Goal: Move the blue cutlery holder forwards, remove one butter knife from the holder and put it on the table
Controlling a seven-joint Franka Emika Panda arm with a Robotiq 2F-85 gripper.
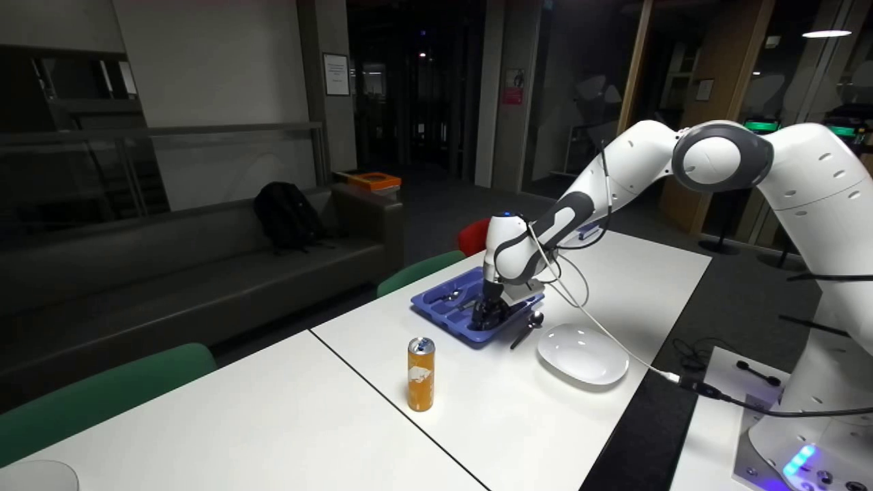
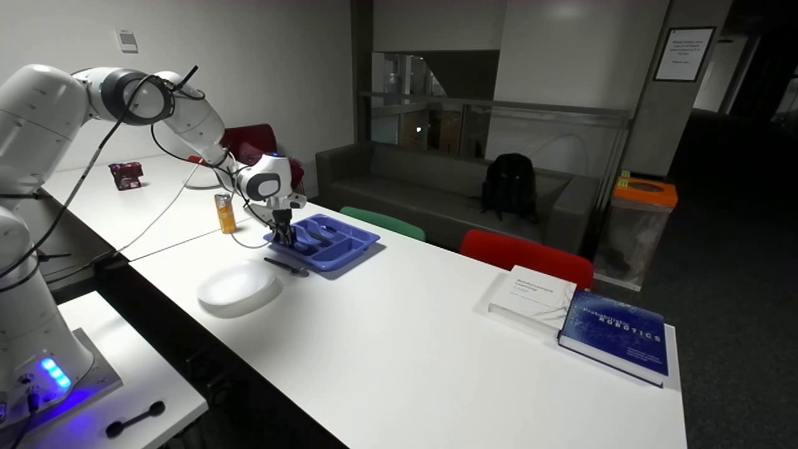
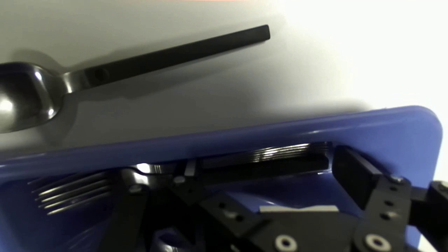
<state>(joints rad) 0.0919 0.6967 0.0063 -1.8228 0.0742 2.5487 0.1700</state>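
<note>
The blue cutlery holder (image 1: pixel 475 335) lies on the white table (image 1: pixel 505 423) and also shows in an exterior view (image 2: pixel 340 265). Its rim (image 3: pixel 418 127) and one corner fill much of the wrist view. My gripper (image 3: pixel 269 168) points down into the holder's compartment near that corner. Its fingers are spread wide and hold nothing. A black cutlery handle (image 3: pixel 280 168) lies between them, beside shiny fork tines along the wall. Fork tines (image 3: pixel 75 192) show to the left in the same compartment. I cannot tell which piece is a butter knife. The gripper also shows in both exterior views (image 1: pixel 488 315) (image 2: pixel 285 236).
A black-handled spoon (image 3: pixel 175 56) lies on the table just outside the holder. A white plate (image 1: pixel 583 354) stands near it. An orange can (image 1: pixel 421 375) stands upright on the holder's other side. Two books (image 2: pixel 614 333) lie at the table's far end. A cable hangs from the arm.
</note>
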